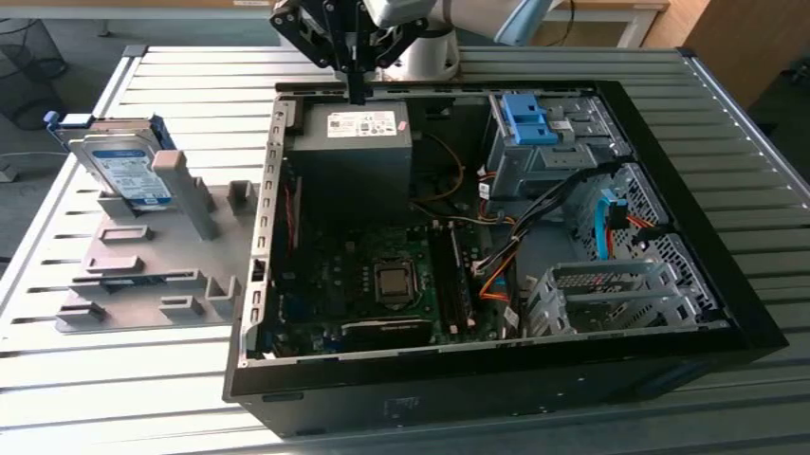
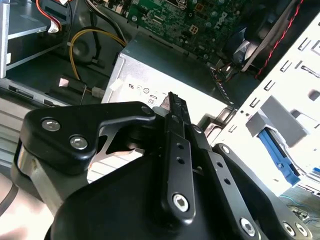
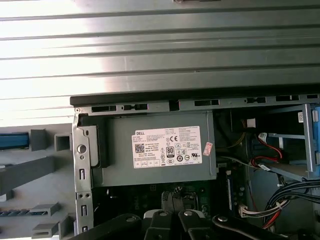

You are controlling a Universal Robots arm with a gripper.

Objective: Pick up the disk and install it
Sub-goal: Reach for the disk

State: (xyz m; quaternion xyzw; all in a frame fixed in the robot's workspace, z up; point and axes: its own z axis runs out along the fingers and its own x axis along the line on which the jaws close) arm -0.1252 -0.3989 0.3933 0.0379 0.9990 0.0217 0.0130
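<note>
Silver metal framed in blue, the disk (image 1: 120, 171) stands on edge in a grey fixture (image 1: 152, 275) at the exterior view's left, its long axis tilted upward and its top free. The gripper (image 1: 358, 93) hangs well apart from it, jaws together on nothing, over the grey power supply (image 1: 352, 152) at the far wall of the open case (image 1: 506, 398). The case's side wall stands between them, and bare slatted table (image 1: 708, 123) surrounds the fixture.

In the second wrist view the fingers (image 2: 172, 115) meet above the power supply's labelled face.

In the first wrist view a blue strip (image 3: 12, 140), probably the disk's rail, lies beyond the case wall.
</note>
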